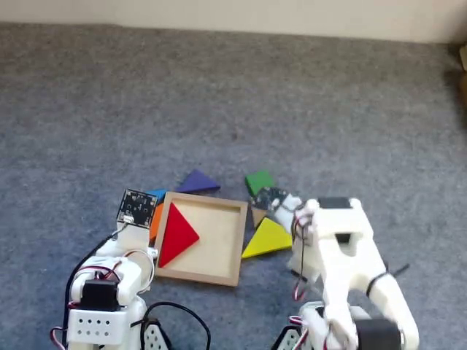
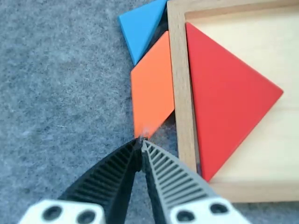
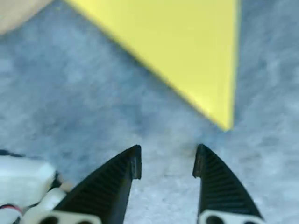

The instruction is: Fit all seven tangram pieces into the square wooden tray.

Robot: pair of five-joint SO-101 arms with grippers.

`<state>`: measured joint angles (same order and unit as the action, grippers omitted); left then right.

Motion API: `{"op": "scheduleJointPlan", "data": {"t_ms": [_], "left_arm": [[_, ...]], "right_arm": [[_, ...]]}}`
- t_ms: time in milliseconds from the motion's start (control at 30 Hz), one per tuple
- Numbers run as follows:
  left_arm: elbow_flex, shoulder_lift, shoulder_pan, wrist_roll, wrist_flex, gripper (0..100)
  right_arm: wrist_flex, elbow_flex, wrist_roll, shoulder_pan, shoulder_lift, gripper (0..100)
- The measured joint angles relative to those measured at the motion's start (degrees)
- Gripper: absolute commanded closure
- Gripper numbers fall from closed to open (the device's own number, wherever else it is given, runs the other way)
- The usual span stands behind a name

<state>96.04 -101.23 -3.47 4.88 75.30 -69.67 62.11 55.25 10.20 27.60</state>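
- Left tool (image 2: 141, 148): jaws pressed together, nothing between them; tips touch the near corner of the orange parallelogram (image 2: 152, 91), which lies flat on the surface against the outside of the tray (image 2: 180, 93) rim
- Right tool (image 3: 167, 163): jaws parted, empty; low over the surface, just short of a corner of the yellow triangle (image 3: 187, 46), outside the tray on the opposite side
- Red triangle (image 2: 224, 93) seated in the tray along the wall next to the orange piece; blue triangle (image 2: 140, 25) just beside the orange piece's far end
- Judgement: no room for a finger on the rim side; nudge the orange piece away from the tray first, then open, straddle its narrow width, lift level
- Pose: left arm pitched steeply down beside the tray, tool pointing along the rim
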Motion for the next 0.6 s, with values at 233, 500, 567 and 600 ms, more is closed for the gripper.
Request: {"op": "scheduleJointPlan", "data": {"t_ms": [233, 500, 567, 600], "left_arm": [[0.0, 0.0, 0.0, 0.0, 0.0, 99], [0.0, 0.0, 0.0, 0.0, 0.0, 99], [0.0, 0.0, 0.0, 0.0, 0.0, 99], [0.0, 0.0, 0.0, 0.0, 0.0, 99]], "right_arm": [[-1.1, 7.6, -0.7, 3.9, 16.8, 81.9], [-1.2, 5.8, -11.7, 4.4, 24.8, 64.6], [-1.2, 3.7, -13.7, 4.6, 24.7, 58.6], [-1.2, 2.5, -14.3, 4.6, 24.3, 56.7]]}}
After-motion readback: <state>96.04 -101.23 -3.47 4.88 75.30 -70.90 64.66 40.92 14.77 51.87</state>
